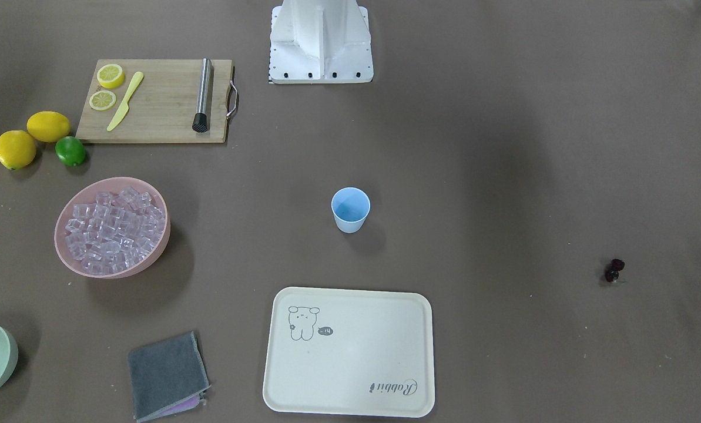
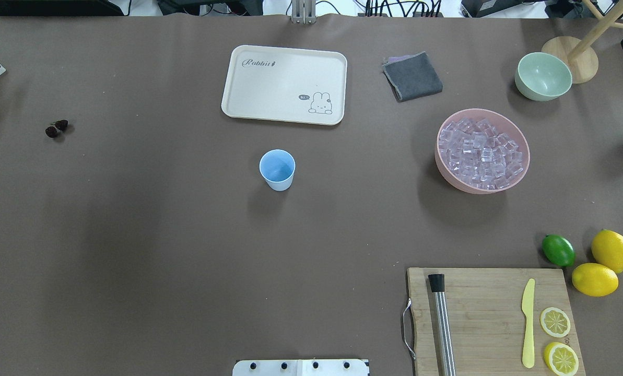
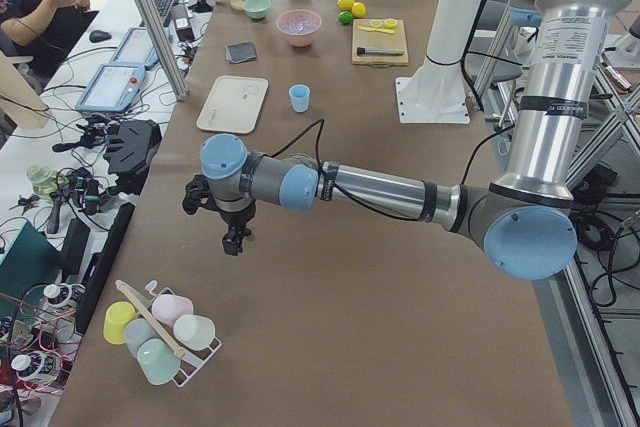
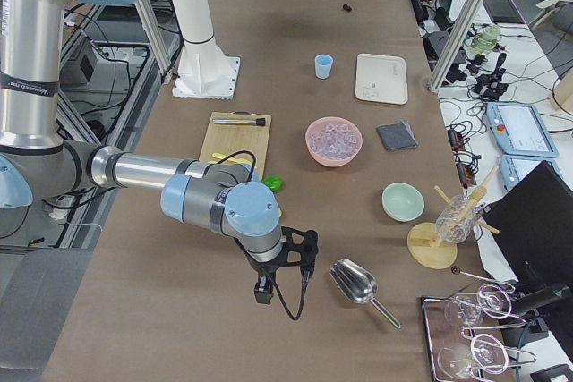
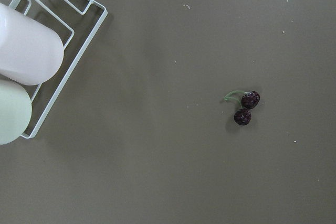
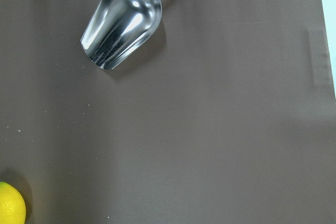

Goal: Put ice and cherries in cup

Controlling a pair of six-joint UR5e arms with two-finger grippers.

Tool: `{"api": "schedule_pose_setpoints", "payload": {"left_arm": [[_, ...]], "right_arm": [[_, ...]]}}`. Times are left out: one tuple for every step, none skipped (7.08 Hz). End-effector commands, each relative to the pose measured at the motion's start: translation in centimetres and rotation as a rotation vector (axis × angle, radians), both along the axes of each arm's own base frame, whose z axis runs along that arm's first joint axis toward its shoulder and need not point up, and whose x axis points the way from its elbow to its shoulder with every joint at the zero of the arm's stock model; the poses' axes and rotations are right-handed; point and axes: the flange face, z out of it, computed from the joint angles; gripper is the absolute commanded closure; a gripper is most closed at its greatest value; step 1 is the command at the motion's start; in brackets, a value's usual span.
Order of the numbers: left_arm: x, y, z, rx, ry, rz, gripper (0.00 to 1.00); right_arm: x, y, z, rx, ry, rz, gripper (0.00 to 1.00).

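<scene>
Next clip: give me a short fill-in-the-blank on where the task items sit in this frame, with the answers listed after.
1. The ice is piled in the ___ bowl.
2. The cup stands upright and is ___ inside.
3. The cherries lie on the bare table, on the robot's ___ side.
4. The cutting board carries a metal muddler, a yellow knife and ___ lemon slices.

Missing words: pink; empty; left; two.

Overhead, front cams opposed, share cup [image 2: 277, 169]
</scene>
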Motion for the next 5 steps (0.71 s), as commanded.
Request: {"api": "schedule_pose_setpoints", "payload": {"left_arm": [[-0.5,0.3,2.3,-0.012,0.004,-0.01,0.02],[-0.5,0.3,2.8,-0.02,-0.001,-0.011,0.02],[-0.6,0.9,3.2,-0.02,0.004,-0.009,0.02],[-0.5,0.8,3.4,-0.026,0.0,-0.01,0.02],[-0.5,0.8,3.7,-0.034,-0.005,-0.013,0.02]], "right_arm": [[-0.1,0.1,0.1,-0.001,-0.004,0.001,0.0],[0.0,0.0,-0.7,0.014,-0.002,0.004,0.0],[-0.2,-0.4,-1.3,0.03,-0.012,-0.001,0.0],[-2.7,-2.4,-4.3,0.156,-0.12,-0.04,0.0],[-6.5,-4.5,-7.7,0.23,-0.238,-0.07,0.0]]}}
